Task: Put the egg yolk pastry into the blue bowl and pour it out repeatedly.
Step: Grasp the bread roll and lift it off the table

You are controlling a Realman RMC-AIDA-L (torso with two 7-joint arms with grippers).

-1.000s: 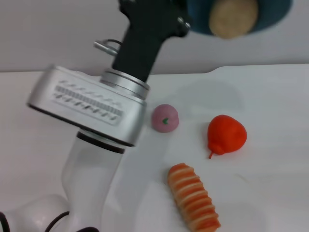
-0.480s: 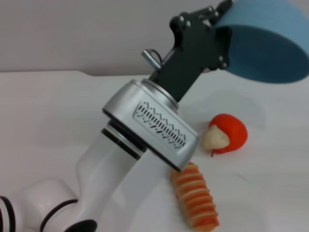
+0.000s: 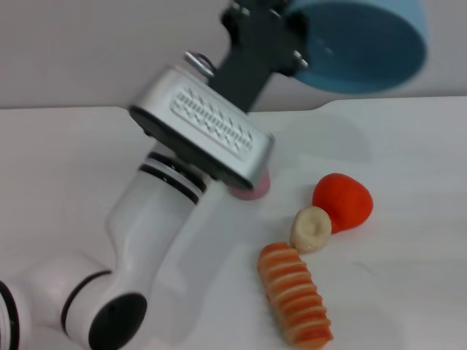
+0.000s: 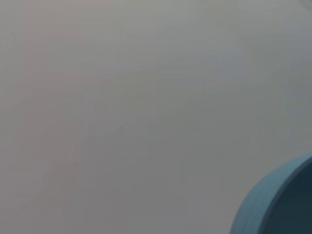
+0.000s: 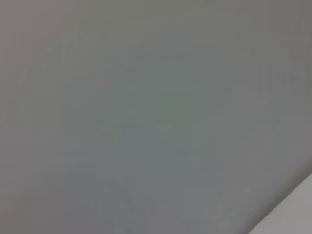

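We are holding the blue bowl [image 3: 365, 51] aloft at one o'clock with our left gripper [image 3: 295, 44] clenched on its rim, the bowl tipping sideways. The egg yolk pastry [image 3: 311, 228] is lying on the white table [image 3: 408, 292] well below the jaws, touching the red pear [image 3: 343, 201], just beside the striped roll [image 3: 295, 295]. A pink ball [image 3: 252, 191] is peeking from behind our arm.

I count one blue bowl [image 3: 365, 45] held aloft. On the table [image 3: 58, 168] below it I see four toy foods: one pastry [image 3: 311, 229], one red pear [image 3: 343, 201], one striped roll [image 3: 295, 294], one pink ball [image 3: 252, 191].
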